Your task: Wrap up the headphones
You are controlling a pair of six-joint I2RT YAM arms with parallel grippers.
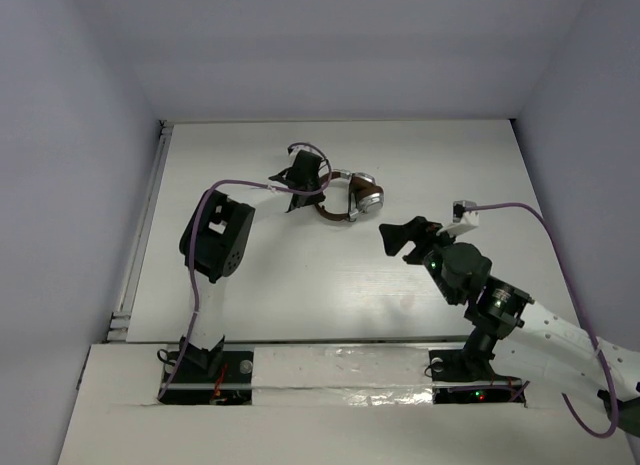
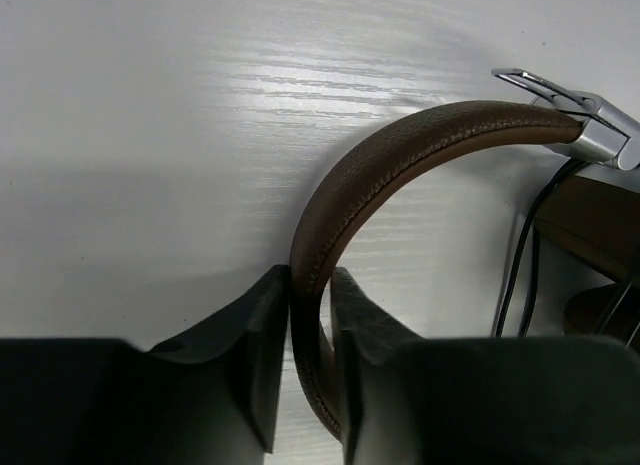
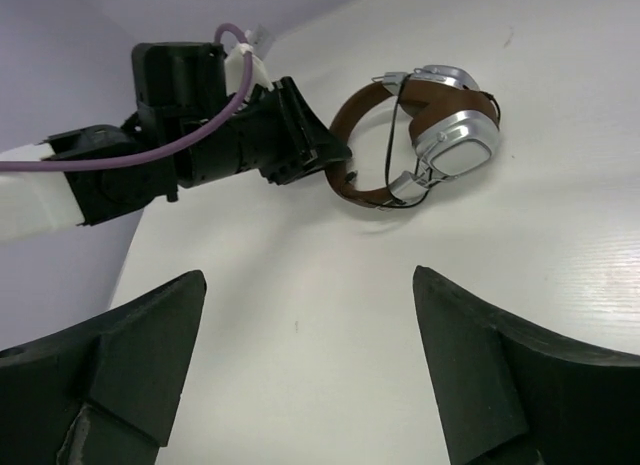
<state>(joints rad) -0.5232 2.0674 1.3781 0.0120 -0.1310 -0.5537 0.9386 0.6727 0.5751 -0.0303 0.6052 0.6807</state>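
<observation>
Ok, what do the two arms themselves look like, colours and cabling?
Both are mostly black, with blocky matte black jaws. The left arm and right arm each carry a thick purple cable into a white plug near the wrist. The right arm has a white lower link and a small green light.

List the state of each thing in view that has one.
left gripper: shut on the headband.
right gripper: open, empty, apart from the headphones.
headphones: lying on the table, held at the headband.
cord: strung across the headband's arc.
</observation>
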